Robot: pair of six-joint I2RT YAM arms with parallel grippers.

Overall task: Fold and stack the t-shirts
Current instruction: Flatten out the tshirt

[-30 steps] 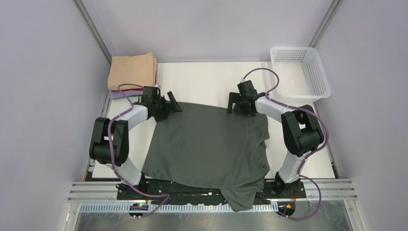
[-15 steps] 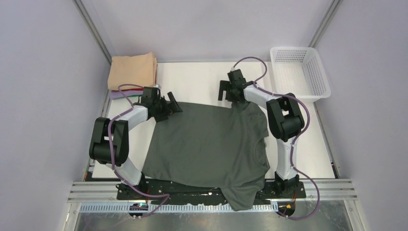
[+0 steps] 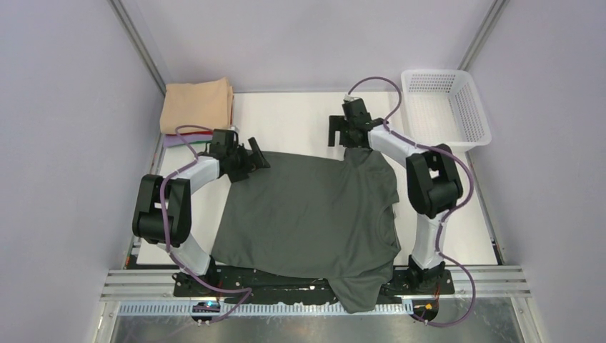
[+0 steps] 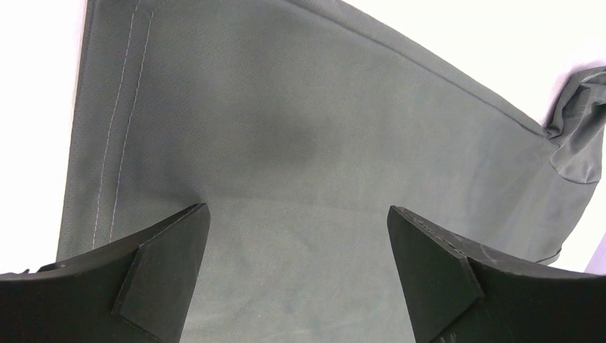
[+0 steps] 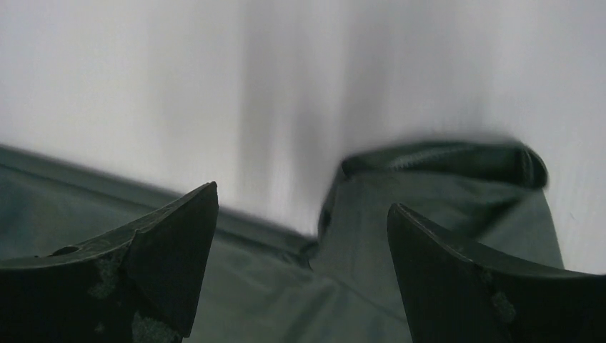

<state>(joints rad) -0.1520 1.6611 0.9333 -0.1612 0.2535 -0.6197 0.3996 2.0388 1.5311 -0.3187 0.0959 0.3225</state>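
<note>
The left hand (image 4: 296, 211) hovers spread above the far left corner of the charcoal t-shirt (image 3: 307, 214); the right hand (image 5: 304, 196), also spread, seems poised over its bunched far right corner, though that view is blurred; the shirt lies flat on the desk (image 3: 286, 118) for folding; a folded peach t-shirt (image 3: 196, 103) at far left marks the stack.

A dark charcoal-grey cotton t-shirt (image 3: 311, 214) is lying spread out nearly flat across the middle of the white tabletop (image 3: 300, 121), its neck opening facing the tabletop's right side and its double-stitched hem facing the left. One short sleeve is hanging over the tabletop's near edge; the other is sitting bunched toward its far side. At the tabletop's far-left corner a folded peach-tan shirt (image 3: 196, 103) is resting on top of a red shirt (image 3: 194, 133) and a pale lavender shirt (image 3: 171, 141), only their edges peeking out.
</note>
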